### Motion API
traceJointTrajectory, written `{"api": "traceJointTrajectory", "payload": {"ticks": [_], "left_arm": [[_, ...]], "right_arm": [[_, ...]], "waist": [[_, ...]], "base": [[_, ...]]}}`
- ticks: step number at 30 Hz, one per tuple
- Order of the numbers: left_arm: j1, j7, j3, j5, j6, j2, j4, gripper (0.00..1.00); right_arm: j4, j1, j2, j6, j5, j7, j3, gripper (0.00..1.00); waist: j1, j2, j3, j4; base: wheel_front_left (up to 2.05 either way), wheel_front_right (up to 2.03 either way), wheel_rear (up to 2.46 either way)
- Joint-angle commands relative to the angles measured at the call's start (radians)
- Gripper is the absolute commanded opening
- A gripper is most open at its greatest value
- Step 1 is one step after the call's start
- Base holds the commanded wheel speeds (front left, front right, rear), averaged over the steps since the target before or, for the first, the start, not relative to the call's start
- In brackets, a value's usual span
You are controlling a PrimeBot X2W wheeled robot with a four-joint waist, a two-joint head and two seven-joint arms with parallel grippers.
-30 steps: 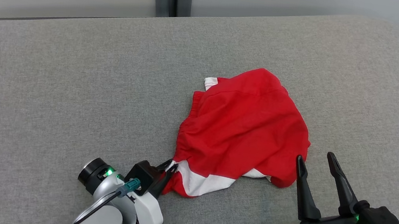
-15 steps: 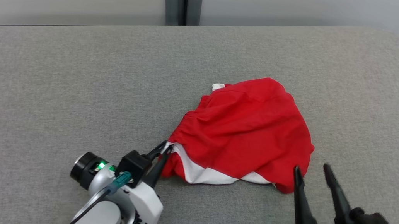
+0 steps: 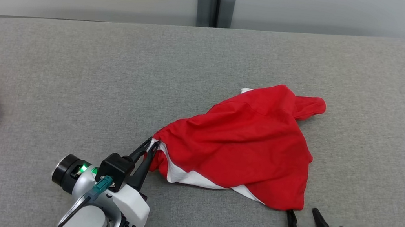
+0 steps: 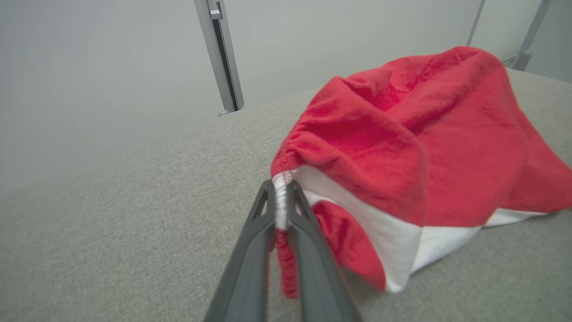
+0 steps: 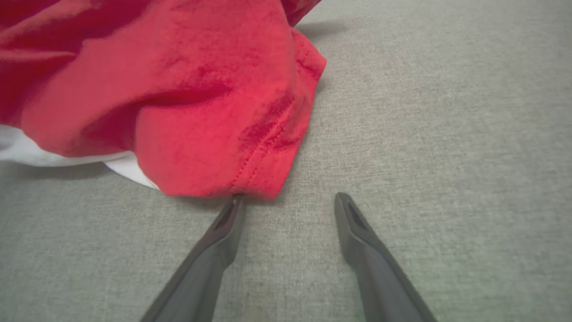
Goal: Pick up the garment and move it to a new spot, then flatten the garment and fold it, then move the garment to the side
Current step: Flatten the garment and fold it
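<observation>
Pinching a corner of the garment (image 3: 245, 147) mid-frame on the bench (image 3: 112, 77), my left gripper (image 3: 152, 143) has jaws shut on it. The cloth runs toward upper right, and my right gripper (image 3: 301, 211) – jaws wide, empty – sits at the lower-right hem.

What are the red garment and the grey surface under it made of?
Red garment: soft matte knit, probably cotton or a blend; it drapes in limp folds, with stitched hems. Grey surface: matte woven upholstery fabric by the fine heathered weave; what lies beneath can't be told.
</observation>
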Motion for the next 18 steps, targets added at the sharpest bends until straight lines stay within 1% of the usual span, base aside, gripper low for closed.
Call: {"api": "traceJointTrajectory", "payload": {"ticks": [1,4,5,6,7,9,11,15,17,18], "left_arm": [[0.006,0.000,0.004,0.004,0.000,0.005,-0.006,0.00],[0.007,0.000,0.004,0.005,0.000,0.006,-0.008,0.00],[0.007,0.000,0.005,0.005,0.000,0.006,-0.009,0.00],[0.008,0.000,0.005,0.005,0.000,0.006,-0.010,0.00],[0.008,0.000,0.006,0.004,0.000,0.006,-0.010,0.00],[0.007,0.000,0.009,0.003,-0.001,0.007,-0.011,0.00],[0.006,0.000,0.015,0.002,0.002,0.009,-0.019,0.00],[0.021,0.000,0.040,-0.010,0.031,0.018,-0.031,0.00],[0.034,0.004,0.053,-0.031,0.026,0.018,-0.046,0.00],[0.041,0.010,0.055,-0.046,0.014,0.017,-0.060,0.00]], "right_arm": [[0.018,-0.017,-0.003,0.000,0.011,0.002,0.014,1.00],[0.045,-0.040,0.000,0.000,0.034,0.003,0.065,1.00],[0.053,-0.047,0.001,0.000,0.047,0.005,0.085,0.61],[0.057,-0.058,-0.001,0.000,0.059,0.005,0.104,0.18],[0.055,-0.066,-0.004,0.000,0.077,0.004,0.120,0.00],[0.023,-0.086,-0.014,0.000,0.111,0.002,0.141,0.00],[-0.034,-0.105,-0.055,-0.001,0.114,0.001,0.145,0.00],[-0.174,-0.091,-0.117,-0.001,0.111,0.001,0.091,0.00],[-0.247,-0.070,-0.168,-0.001,0.098,0.001,0.056,0.00],[-0.277,-0.056,-0.192,-0.001,0.098,0.001,0.043,0.00]], "waist": [[0.0000,0.0000,0.005,0.006],[0.0000,0.0000,0.011,0.009],[0.0000,0.0000,0.013,0.009],[0.0000,0.0000,0.014,0.009],[0.0000,0.0000,0.016,0.009],[0.0000,0.0000,0.017,0.006],[0.0000,0.0000,0.015,0.001],[0.0000,0.0000,0.003,-0.015],[0.0000,0.0000,-0.005,-0.021],[0.0000,0.0000,-0.008,-0.025]], "base": [[0.00,0.00,0.00],[0.00,0.00,0.00],[0.00,0.00,0.00],[0.00,0.00,0.00],[0.00,0.00,0.00],[0.00,0.00,0.00],[0.00,0.00,0.00],[0.00,0.00,0.00],[0.00,0.00,0.00],[0.00,0.00,0.00]]}}
